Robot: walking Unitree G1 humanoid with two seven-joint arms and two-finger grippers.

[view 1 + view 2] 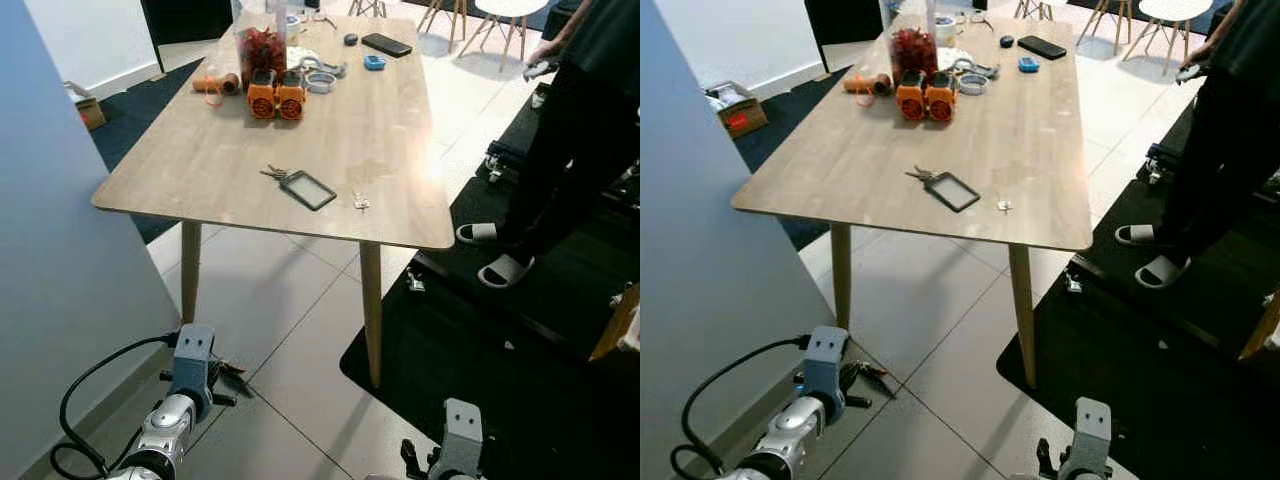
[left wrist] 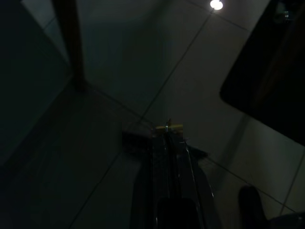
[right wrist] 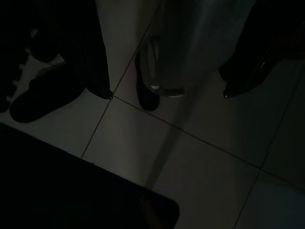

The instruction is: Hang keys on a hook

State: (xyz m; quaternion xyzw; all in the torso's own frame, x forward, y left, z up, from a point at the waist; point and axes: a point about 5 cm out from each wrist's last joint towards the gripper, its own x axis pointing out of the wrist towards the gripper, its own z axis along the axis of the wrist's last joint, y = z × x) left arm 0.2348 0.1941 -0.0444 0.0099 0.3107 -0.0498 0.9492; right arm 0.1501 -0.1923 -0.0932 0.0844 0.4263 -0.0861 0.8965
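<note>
A bunch of keys (image 1: 275, 173) lies on the wooden table (image 1: 220, 160) near its front edge, joined to a dark card holder (image 1: 308, 189). A small metal piece (image 1: 361, 203) lies to the right of them. My left gripper (image 1: 235, 375) hangs low over the floor tiles by the table's front left leg. Its fingers (image 2: 167, 157) are pressed together on a small object. My right gripper (image 3: 167, 95) also hangs low over the tiles, open, with fingertips (image 3: 108, 94) far apart and nothing between them.
At the table's far end stand a jar of red things (image 1: 261, 48), two orange objects (image 1: 276, 99), tape rolls (image 1: 320, 81) and a phone (image 1: 386, 44). A person (image 1: 575, 120) in slippers stands on the black mat (image 1: 520, 340) at right. A grey wall (image 1: 60, 250) is close on the left.
</note>
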